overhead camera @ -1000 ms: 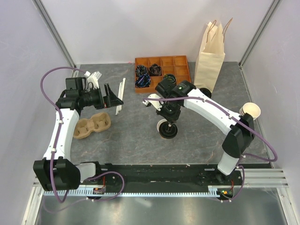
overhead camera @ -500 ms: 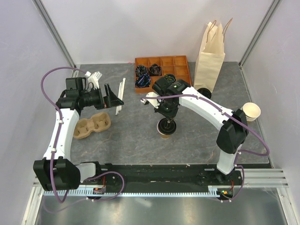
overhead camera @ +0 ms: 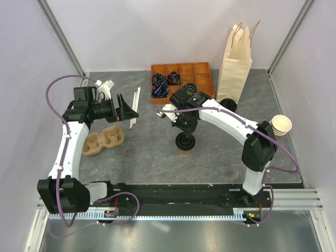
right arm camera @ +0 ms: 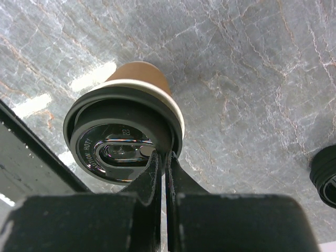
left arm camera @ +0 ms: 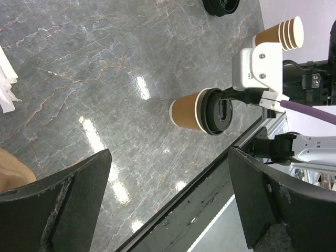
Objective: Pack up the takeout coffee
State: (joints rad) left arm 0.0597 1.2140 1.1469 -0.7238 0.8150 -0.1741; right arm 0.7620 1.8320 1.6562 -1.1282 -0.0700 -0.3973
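The takeout coffee [overhead camera: 185, 145] is a tan cup with a black lid, near the middle of the table. My right gripper [overhead camera: 185, 136] is above it, shut on the lid's rim. In the right wrist view the two fingers [right arm camera: 155, 167] pinch the rim of the lid [right arm camera: 123, 137] from its near side. The left wrist view shows the cup [left arm camera: 188, 111] upright under the right gripper; I cannot tell whether its base touches the table. My left gripper [overhead camera: 127, 109] is open and empty, held above the table at the left, jaws wide apart [left arm camera: 169, 155].
A tall paper bag [overhead camera: 235, 63] stands at the back right. An orange divided tray [overhead camera: 202, 69] is beside it. A pulp cup carrier [overhead camera: 104, 140] lies at the left. Stacked lidless cups [overhead camera: 281, 125] stand at the right edge. A loose black lid [overhead camera: 227, 104] lies by the bag.
My right gripper has moved slightly left and back with the lid in it, and the lid now sits on the cup. The left arm has not moved.
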